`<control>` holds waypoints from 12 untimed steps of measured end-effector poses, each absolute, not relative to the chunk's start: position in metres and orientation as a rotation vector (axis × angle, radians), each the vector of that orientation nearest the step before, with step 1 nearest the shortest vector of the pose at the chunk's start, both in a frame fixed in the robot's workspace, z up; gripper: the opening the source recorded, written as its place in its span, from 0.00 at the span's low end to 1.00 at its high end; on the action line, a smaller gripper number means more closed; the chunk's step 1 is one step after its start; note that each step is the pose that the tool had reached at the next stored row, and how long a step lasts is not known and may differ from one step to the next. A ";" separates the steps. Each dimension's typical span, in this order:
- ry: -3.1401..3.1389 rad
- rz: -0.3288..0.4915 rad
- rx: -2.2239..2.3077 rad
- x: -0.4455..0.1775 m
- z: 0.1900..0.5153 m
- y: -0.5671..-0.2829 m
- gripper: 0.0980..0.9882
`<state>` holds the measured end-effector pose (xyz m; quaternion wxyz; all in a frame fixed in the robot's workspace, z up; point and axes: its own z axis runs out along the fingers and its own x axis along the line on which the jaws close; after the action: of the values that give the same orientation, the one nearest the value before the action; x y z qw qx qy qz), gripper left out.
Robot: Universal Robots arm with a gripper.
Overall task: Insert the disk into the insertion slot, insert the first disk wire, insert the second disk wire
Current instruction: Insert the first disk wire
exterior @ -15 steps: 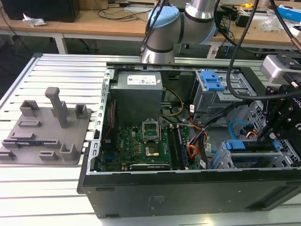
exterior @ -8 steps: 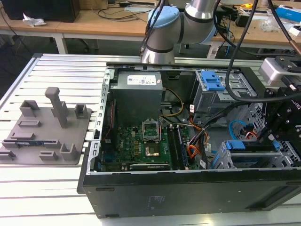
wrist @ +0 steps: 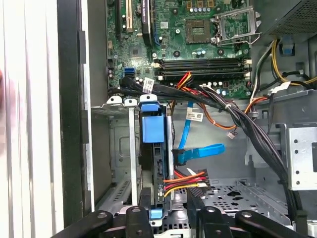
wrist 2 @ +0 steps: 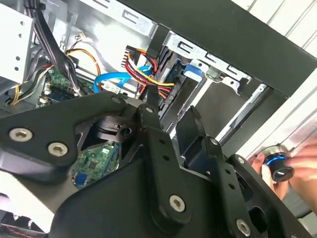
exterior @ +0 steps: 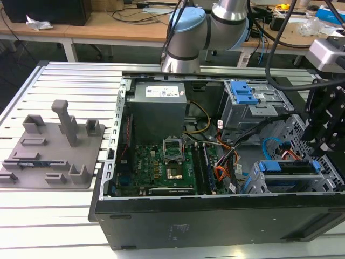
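Observation:
The disk (wrist: pixel 157 163) stands edge-on in its blue caddy (wrist: pixel 151 128), seated inside the grey perforated insertion slot (wrist: pixel 120 148). In the exterior view the disk (exterior: pixel 288 167) lies in the slot (exterior: pixel 253 182) at the case's right front corner. The light-blue second disk wire (wrist: pixel 200 151) loops down, and its dark plug rests against the disk's edge. A red, yellow and black wire bundle (wrist: pixel 190 179) also ends at that edge. My gripper (wrist: pixel 168 203) hovers just above the disk, open, with nothing held. It is the black gripper (exterior: pixel 322 143) at the exterior view's right.
A person's hand (wrist 2: pixel 292 171) holds a small round object outside the case wall. The motherboard (exterior: pixel 161 167), power supply (exterior: pixel 159 110) and a bigger grey bay with blue latch (exterior: pixel 242 94) fill the case. Thick black cables (wrist: pixel 233 114) cross near the slot. A grey fixture (exterior: pixel 51 148) lies on the table.

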<state>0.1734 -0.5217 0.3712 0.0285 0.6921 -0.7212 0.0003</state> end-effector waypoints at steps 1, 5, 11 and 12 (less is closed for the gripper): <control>-2.226 0.001 2.136 0.173 0.371 -0.522 0.37; -2.226 0.001 2.136 0.173 0.371 -0.522 0.37; -2.226 0.001 2.136 0.173 0.371 -0.522 0.37; -2.226 0.001 2.136 0.173 0.371 -0.522 0.37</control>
<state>0.1733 -0.5216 0.3715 0.0285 0.6921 -0.7212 0.0003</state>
